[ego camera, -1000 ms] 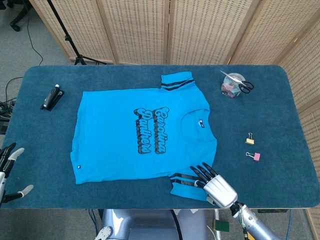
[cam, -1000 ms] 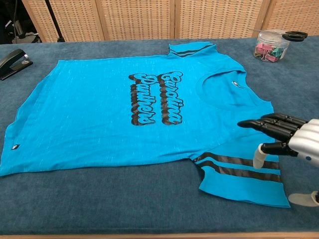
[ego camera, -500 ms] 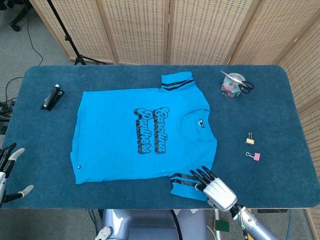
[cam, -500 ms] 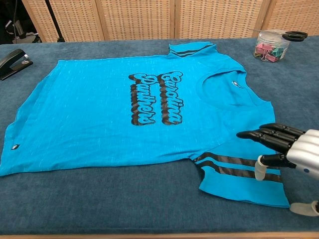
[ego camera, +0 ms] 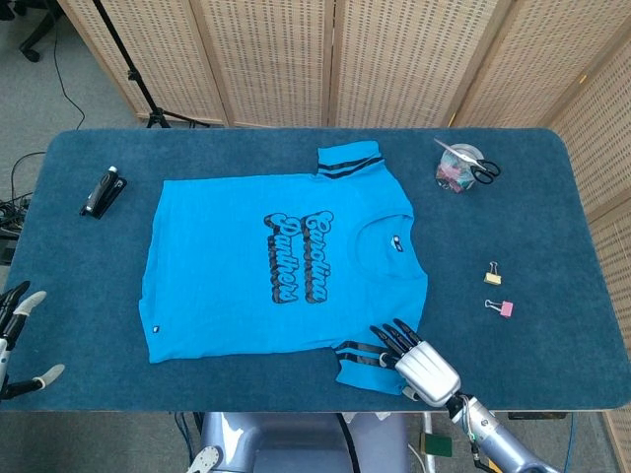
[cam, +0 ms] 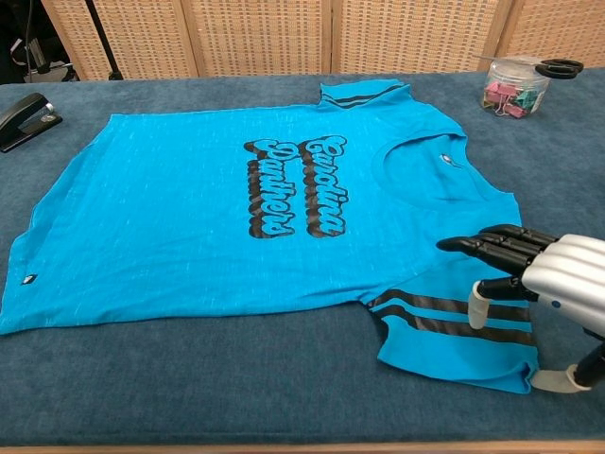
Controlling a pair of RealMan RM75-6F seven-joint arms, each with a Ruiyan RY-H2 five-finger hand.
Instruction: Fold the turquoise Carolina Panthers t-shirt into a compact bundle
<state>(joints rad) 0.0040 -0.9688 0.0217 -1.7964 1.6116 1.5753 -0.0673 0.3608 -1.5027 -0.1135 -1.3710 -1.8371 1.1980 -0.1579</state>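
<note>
Chest view shows the right hand (cam: 539,284) nearest the camera, over the near striped sleeve (cam: 454,331) of the turquoise Carolina Panthers t-shirt (cam: 236,218). Its dark fingers (cam: 492,248) are extended side by side and apart from the thumb, holding nothing; the thumb tip touches the sleeve cloth. Since a second ago the hand has slid further in over the sleeve, toward the shirt's body, and now pushes in the sleeve's outer hem corner.

At the near table edge, well to the left of the shirt's hem, the left hand (ego camera: 18,330) shows only in the head view, fingers spread, holding nothing, unmoved.

The shirt lies flat, print up, on the blue table (ego camera: 552,227), its collar toward the robot's right and its hem toward the left. Bare table surrounds it on every side, widest beyond the collar. There sit two binder clips (ego camera: 498,293), well apart from the shirt. A black stapler (ego camera: 103,191) lies beyond the hem's far corner. Past the far sleeve (ego camera: 350,162), a clip jar (ego camera: 455,169) stands with scissors (ego camera: 473,166) across its top.
</note>
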